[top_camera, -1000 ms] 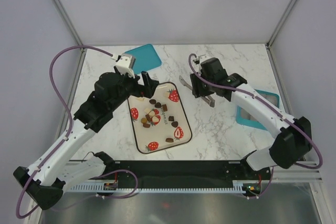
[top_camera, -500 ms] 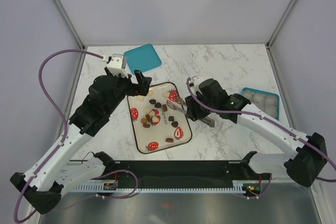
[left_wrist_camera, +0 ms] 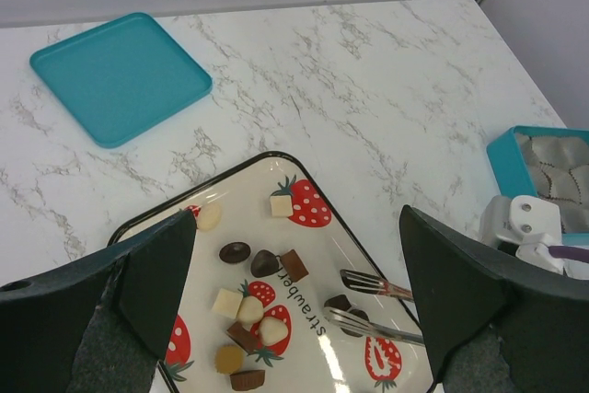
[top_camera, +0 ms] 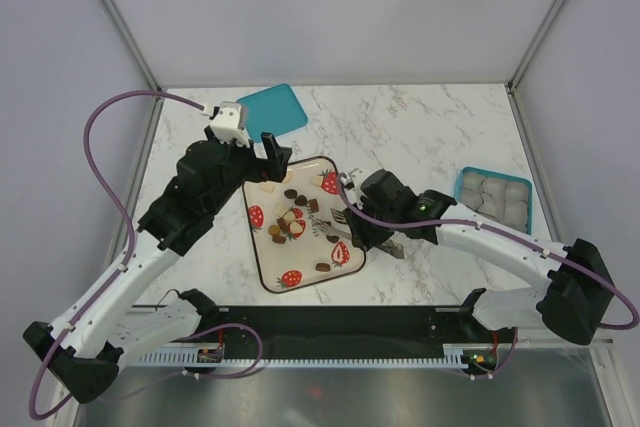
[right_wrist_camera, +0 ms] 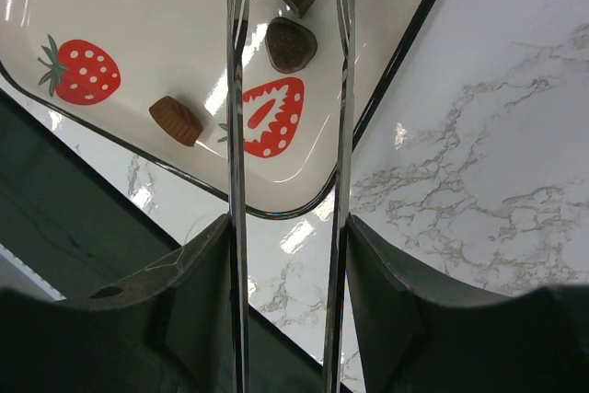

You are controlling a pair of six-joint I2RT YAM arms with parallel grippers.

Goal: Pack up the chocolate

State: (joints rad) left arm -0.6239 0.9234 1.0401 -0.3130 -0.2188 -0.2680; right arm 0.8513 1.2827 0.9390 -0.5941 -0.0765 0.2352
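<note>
White marble table: left gripper gapes wide above the white strawberry-print tray; right gripper clamps slim metal tongs astride a dark-brown chocolate.

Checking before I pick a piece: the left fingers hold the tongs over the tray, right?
No. The right fingers hold the tongs over the tray, as the top view shows. The left fingers are open and empty.
</note>
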